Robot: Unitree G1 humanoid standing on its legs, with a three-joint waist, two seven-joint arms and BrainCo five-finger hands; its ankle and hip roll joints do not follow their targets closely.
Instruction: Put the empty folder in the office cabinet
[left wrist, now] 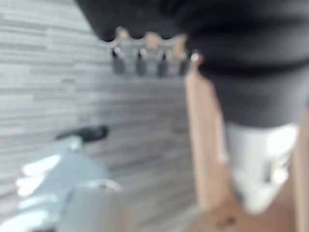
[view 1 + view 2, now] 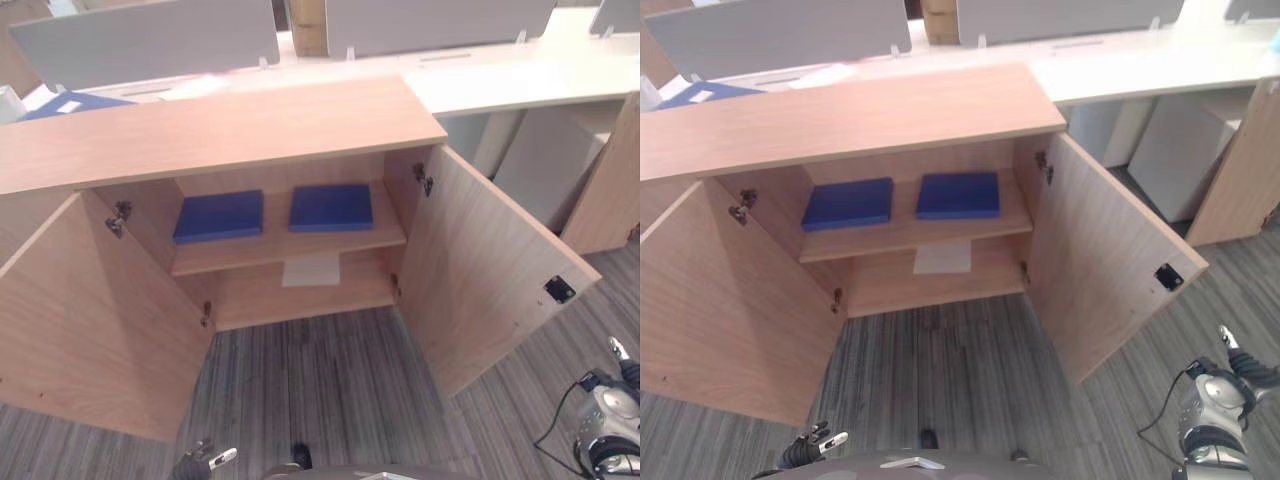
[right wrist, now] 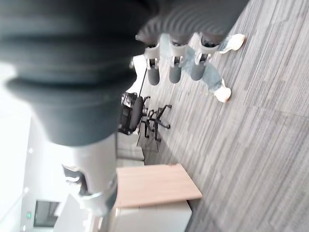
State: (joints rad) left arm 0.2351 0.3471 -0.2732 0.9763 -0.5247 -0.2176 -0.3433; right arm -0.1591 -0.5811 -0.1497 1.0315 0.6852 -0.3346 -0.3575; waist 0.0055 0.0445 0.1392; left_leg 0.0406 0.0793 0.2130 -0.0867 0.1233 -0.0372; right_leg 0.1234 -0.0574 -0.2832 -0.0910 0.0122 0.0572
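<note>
Two blue folders [image 2: 218, 216] [image 2: 331, 207] lie side by side on the open cabinet [image 2: 220, 125] shelf; left robot hand [image 1: 145, 60] and right robot hand [image 3: 176, 65] hang relaxed, empty.

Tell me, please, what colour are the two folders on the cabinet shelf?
Blue folders, clearest in the left eye view.

From my left wrist camera I see the left hand [image 1: 149, 55] hanging over the grey striped carpet [image 1: 58, 87]. Its dark ribbed cover takes up much of the frame, and a row of short silver fingers [image 1: 140, 60] with dark tips sticks out from under the cover, loose and holding nothing. Past the fingers stands an upright panel of light wood [image 1: 203, 145], its edge towards me, rising from the carpet. The thumb [image 1: 82, 134] shows apart from the fingers, silver-white, in front of the light wood. The picture is too soft for me to make out finer detail.
</note>
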